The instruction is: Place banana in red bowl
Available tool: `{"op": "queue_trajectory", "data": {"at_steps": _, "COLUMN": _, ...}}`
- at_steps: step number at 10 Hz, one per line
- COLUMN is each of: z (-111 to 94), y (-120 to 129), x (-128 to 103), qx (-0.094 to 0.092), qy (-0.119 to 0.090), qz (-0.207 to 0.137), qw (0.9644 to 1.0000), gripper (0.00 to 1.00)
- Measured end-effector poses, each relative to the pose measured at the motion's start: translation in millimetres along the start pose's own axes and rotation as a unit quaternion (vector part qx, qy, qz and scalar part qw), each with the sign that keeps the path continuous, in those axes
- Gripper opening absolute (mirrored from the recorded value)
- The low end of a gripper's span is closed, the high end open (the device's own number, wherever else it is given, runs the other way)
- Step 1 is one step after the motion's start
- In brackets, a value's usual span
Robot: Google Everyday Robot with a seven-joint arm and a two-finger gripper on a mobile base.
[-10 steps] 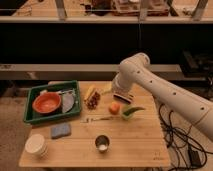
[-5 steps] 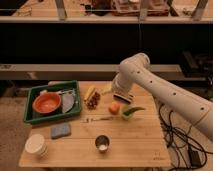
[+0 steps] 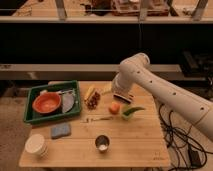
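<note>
Toward the bench's left edge the red bowl (image 3: 46, 103) sits mouth-up in a green bin (image 3: 52, 118), ready, I judge, to take the fruit. The banana (image 3: 89, 93), small, yellow and slightly curved, lies flat near the far edge, just right of the bin. Further right the gripper (image 3: 122, 99) hangs pointing down beside an orange fruit (image 3: 115, 108). I cannot tell whether it is spread or closed.

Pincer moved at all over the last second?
No. The pincer stays close beside the orange fruit, right of the banana, same gap to the green tray as before.
</note>
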Motion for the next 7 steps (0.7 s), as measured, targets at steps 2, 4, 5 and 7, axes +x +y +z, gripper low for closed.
{"op": "queue_trajectory", "data": {"at_steps": 2, "z": 0.0, "y": 0.0, "x": -0.1, "qx": 0.0, "qy": 0.0, "qz": 0.0, "qw": 1.0, "gripper": 0.8}}
{"op": "queue_trajectory", "data": {"at_steps": 4, "z": -0.4, "y": -0.7, "x": 4.6, "qx": 0.0, "qy": 0.01, "qz": 0.007, "qw": 0.9999, "gripper": 0.8}}
{"op": "queue_trajectory", "data": {"at_steps": 5, "z": 2.9, "y": -6.3, "x": 14.2, "qx": 0.0, "qy": 0.021, "qz": 0.01, "qw": 0.9997, "gripper": 0.8}}
{"op": "queue_trajectory", "data": {"at_steps": 7, "z": 11.5, "y": -20.9, "x": 42.9, "qx": -0.003, "qy": 0.055, "qz": 0.014, "qw": 0.9984, "gripper": 0.8}}
